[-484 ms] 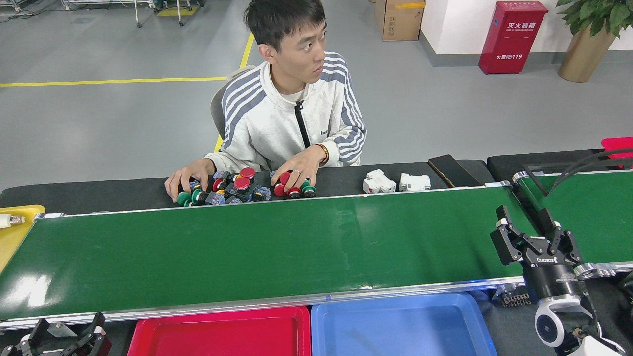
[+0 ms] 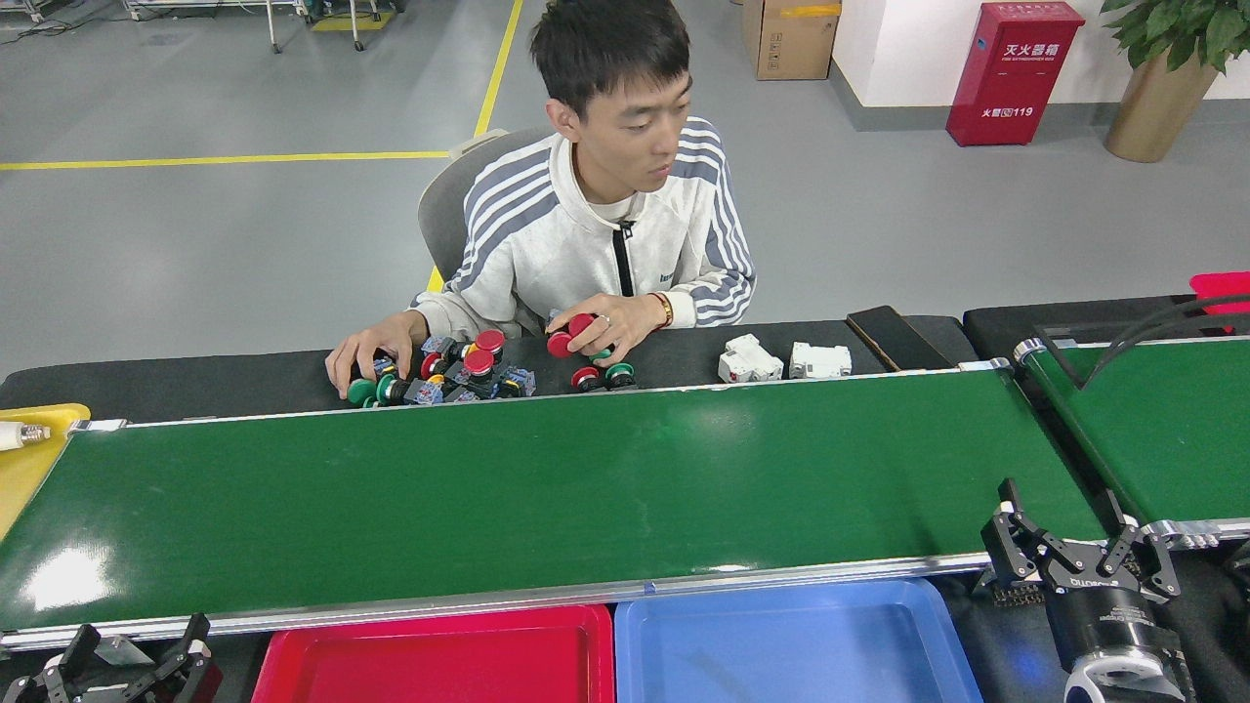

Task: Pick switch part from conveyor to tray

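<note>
Since half a second ago the right gripper (image 2: 1072, 532) has dropped toward 5 o'clock, off the conveyor (image 2: 547, 498), fingers spread wide and empty, and the person's hand (image 2: 596, 332) has lifted a red switch part (image 2: 566, 337). Two trays lie at 6 o'clock, red tray (image 2: 439, 659) and blue tray (image 2: 791, 644); two white breakers (image 2: 781, 361) sit at 1 o'clock. The left gripper (image 2: 127, 659), at 7 o'clock, looks open and empty, though it is partly cropped.

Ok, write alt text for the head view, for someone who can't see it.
A long green conveyor runs bare across the view, while a seated person's hand lifts a red push-button switch part from a pile behind it. A red tray and a blue tray sit empty in front, with the left gripper and right gripper open.
</note>
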### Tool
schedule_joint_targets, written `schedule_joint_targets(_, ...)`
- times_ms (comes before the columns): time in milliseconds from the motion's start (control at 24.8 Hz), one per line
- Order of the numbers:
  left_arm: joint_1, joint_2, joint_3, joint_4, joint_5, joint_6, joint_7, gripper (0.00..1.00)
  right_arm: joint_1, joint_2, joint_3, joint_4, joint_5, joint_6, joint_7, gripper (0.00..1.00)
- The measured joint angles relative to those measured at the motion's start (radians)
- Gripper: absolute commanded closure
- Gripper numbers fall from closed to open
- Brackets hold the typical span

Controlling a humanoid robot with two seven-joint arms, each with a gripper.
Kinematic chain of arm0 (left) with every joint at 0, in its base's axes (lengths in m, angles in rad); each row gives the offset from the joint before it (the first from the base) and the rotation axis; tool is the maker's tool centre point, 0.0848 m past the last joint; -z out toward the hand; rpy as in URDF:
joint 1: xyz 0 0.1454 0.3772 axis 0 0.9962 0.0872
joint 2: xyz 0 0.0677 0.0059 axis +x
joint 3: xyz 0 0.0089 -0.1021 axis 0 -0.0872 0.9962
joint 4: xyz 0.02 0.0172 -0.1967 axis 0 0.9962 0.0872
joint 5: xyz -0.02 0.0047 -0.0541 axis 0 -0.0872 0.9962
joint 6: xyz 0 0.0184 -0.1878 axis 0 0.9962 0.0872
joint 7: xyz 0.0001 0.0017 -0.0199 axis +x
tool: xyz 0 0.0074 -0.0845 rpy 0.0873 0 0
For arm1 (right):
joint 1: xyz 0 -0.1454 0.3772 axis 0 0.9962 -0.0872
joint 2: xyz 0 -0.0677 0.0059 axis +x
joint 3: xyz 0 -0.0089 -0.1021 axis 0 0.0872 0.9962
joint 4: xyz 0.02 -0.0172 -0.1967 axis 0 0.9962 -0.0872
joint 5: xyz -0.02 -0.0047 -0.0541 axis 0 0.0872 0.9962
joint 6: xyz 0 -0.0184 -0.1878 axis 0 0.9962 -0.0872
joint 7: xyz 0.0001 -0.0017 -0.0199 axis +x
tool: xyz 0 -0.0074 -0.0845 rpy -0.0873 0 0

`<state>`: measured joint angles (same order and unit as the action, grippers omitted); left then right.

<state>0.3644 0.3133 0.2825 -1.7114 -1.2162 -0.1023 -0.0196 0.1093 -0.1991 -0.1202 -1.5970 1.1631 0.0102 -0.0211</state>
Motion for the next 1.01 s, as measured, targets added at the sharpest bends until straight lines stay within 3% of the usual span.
schedule_joint_targets(81, -0.031, 0.0, -0.003, 0.0, 0.0, 0.001, 0.0, 0.0, 0.092, 0.008, 0.005, -0.056, 0.0, -0.021, 0.011, 0.0)
schedule_joint_targets(161, -0.064, 0.0, -0.007, 0.002, 0.0, 0.002, 0.0, 0.0, 0.119, 0.007, 0.005, -0.063, 0.001, -0.069, 0.017, 0.0)
schedule_joint_targets(363, -0.09, 0.001, -0.043, 0.023, 0.0, 0.005, 0.001, 0.0, 0.118, 0.007, 0.006, -0.064, 0.002, -0.159, 0.023, 0.0)
schedule_joint_targets(766, -0.106, 0.001, -0.064, 0.056, -0.001, 0.004, 0.003, 0.0, 0.116, 0.013, 0.006, -0.04, 0.002, -0.188, 0.025, 0.0)
schedule_joint_targets(1008, -0.099, 0.001, -0.064, 0.068, -0.001, -0.008, 0.003, 0.0, 0.111, 0.05, 0.002, -0.028, -0.002, -0.182, 0.024, 0.0)
